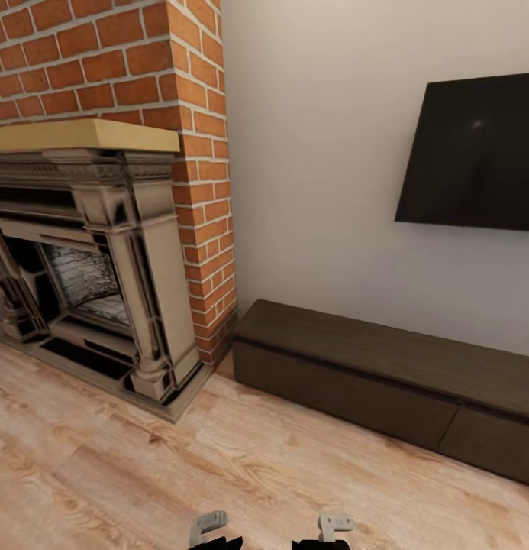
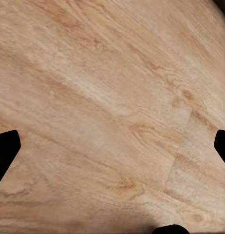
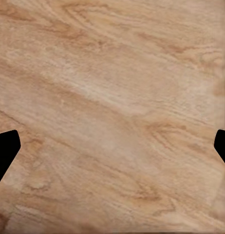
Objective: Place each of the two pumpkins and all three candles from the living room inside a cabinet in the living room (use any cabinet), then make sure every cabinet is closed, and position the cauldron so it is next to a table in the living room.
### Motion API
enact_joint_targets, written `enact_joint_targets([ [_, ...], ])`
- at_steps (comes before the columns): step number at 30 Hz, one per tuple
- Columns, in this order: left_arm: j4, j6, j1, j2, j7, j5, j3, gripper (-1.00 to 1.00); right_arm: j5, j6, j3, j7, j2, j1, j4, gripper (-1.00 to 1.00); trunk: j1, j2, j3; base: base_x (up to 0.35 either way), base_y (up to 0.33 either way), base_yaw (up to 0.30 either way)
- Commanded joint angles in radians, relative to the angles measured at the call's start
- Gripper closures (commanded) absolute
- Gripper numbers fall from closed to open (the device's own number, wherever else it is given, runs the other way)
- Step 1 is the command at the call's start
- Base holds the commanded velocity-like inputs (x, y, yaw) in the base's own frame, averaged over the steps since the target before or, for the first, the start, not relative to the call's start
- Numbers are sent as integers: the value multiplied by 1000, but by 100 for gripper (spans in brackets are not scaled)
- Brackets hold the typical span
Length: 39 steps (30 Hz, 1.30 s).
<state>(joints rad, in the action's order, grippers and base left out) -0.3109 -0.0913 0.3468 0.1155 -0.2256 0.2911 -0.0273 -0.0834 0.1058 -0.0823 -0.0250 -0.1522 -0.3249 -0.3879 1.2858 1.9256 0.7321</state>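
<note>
Against the pale wall, under the flat black TV (image 1: 472, 153), sits the long low dark-brown wood cabinet (image 1: 386, 374). Its drawer fronts look shut, so nothing can go inside yet. Left of it is the red brick chimney (image 1: 184, 99) w/ a grey stone fireplace (image 1: 88, 267). The left gripper (image 2: 112, 146) & right gripper (image 3: 112, 146) hang low over the light wood floor (image 1: 142, 473), both spread wide w/ nothing between the tips, prob. because the robot is just driving. No pumpkins, candles or cauldron here.
</note>
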Motion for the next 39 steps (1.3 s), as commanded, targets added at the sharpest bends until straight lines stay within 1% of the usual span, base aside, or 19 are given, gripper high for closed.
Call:
enact_joint_targets([
  [1,-2,-7,0,0,-1,10,-3,-100,-9,5,-6,-3,1,0,-2,-100,0,0,2,0,0,-193],
  [28,-2,-7,0,0,0,11,-2,-100,-9,5,-6,-3,1,0,-2,-100,0,0,37,0,4,-190],
  [33,-2,-7,0,0,0,11,-2,-100,-9,5,-6,-3,1,0,-2,-100,0,0,43,0,120,-189],
  [39,-2,-7,0,0,0,11,-2,-100,-9,5,-6,-3,1,0,-2,-100,0,0,51,0,254,-189],
])
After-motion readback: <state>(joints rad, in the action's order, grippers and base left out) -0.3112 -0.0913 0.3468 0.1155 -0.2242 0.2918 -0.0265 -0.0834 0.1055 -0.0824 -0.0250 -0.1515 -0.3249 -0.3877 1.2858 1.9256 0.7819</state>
